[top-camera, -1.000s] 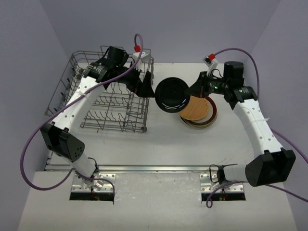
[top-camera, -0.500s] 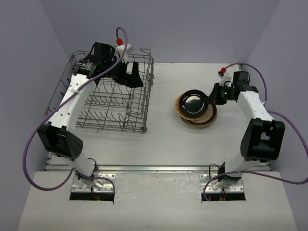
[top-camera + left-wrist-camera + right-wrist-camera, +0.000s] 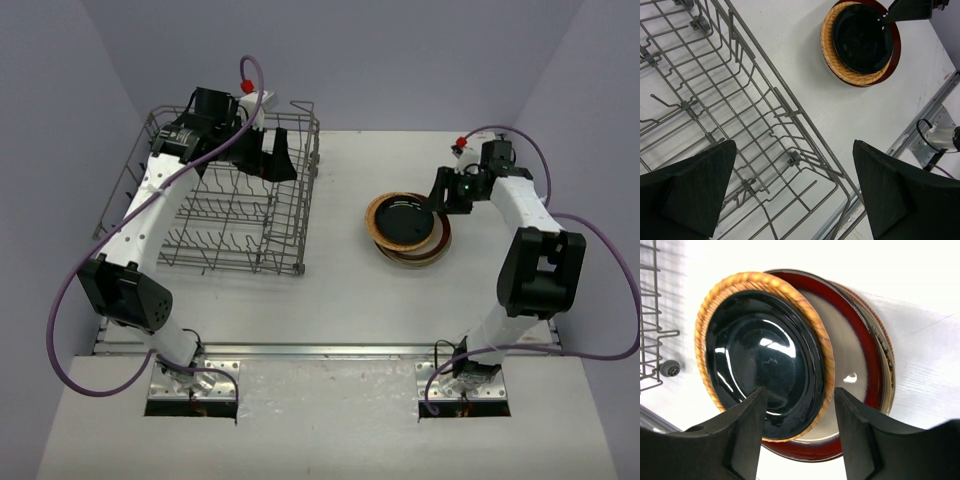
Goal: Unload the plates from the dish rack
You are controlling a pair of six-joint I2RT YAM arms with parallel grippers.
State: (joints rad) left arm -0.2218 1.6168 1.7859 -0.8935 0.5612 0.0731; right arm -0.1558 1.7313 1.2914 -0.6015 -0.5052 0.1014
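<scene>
Right gripper (image 3: 800, 395) fingers parted at the rim of the glossy black round plate (image 3: 760, 365); it lies flat, face up, on the tan ribbed-rim plate (image 3: 740, 282) and red-rimmed plate (image 3: 860, 340); white table (image 3: 330, 300) open around the stack; left gripper (image 3: 794, 145) spread wide over the grey wire dish rack (image 3: 765, 85), well apart.

The left arm (image 3: 150, 200) and right arm (image 3: 525, 215) are built of white links, speckled with small dark dots, and joined by bulky black housings. Purple cables (image 3: 49, 335) are looped along each, ending in red caps (image 3: 247, 87). Black fingers (image 3: 695, 185) are fitted: matte and wedge-shaped.
</scene>
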